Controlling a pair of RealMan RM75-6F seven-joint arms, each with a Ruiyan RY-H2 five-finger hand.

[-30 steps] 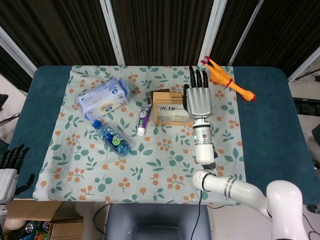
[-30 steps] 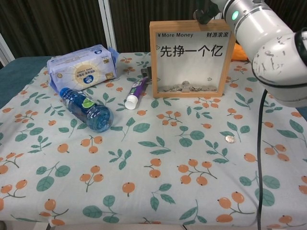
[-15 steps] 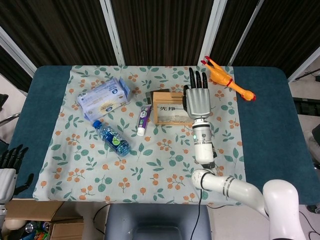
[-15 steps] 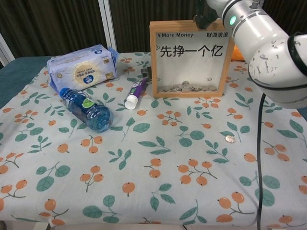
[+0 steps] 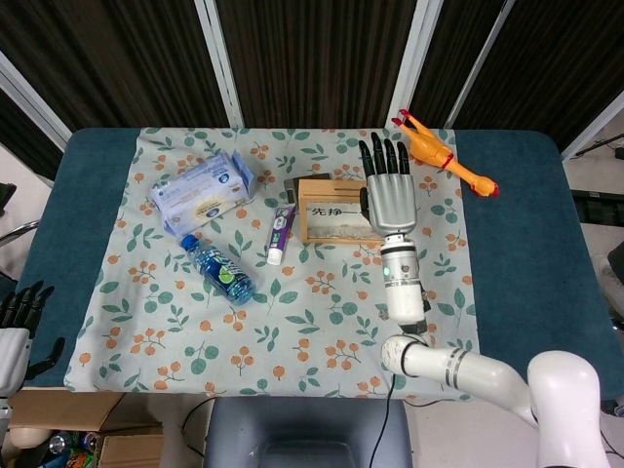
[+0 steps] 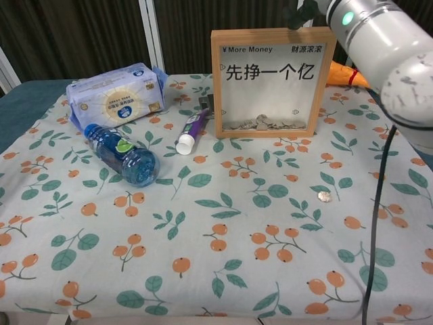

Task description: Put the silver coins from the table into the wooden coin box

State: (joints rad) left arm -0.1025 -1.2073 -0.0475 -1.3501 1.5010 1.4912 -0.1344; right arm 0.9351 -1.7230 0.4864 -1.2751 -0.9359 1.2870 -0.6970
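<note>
The wooden coin box [image 6: 270,81] stands upright with a glass front at the back of the floral cloth, and several silver coins [image 6: 260,123] lie inside on its floor. One silver coin [image 6: 325,196] lies on the cloth in front of the box, to the right. In the head view my right hand [image 5: 390,190] hovers over the right end of the box [image 5: 327,210], fingers stretched out flat and apart, with nothing seen in them. In the chest view its forearm [image 6: 385,47] fills the upper right corner. My left hand [image 5: 15,331] hangs off the table's near left corner, fingers apart and empty.
A tissue pack [image 6: 118,95], a blue water bottle [image 6: 122,154] lying on its side and a purple toothpaste tube [image 6: 191,131] sit left of the box. An orange rubber chicken [image 5: 444,156] lies at the back right. Dark blue table [image 5: 517,244] borders the cloth.
My right hand has shifted slightly to the right over the box's right end, and its forearm has moved right in the chest view. Its fingers have opened, and a coin has dropped onto the pile inside the box.
</note>
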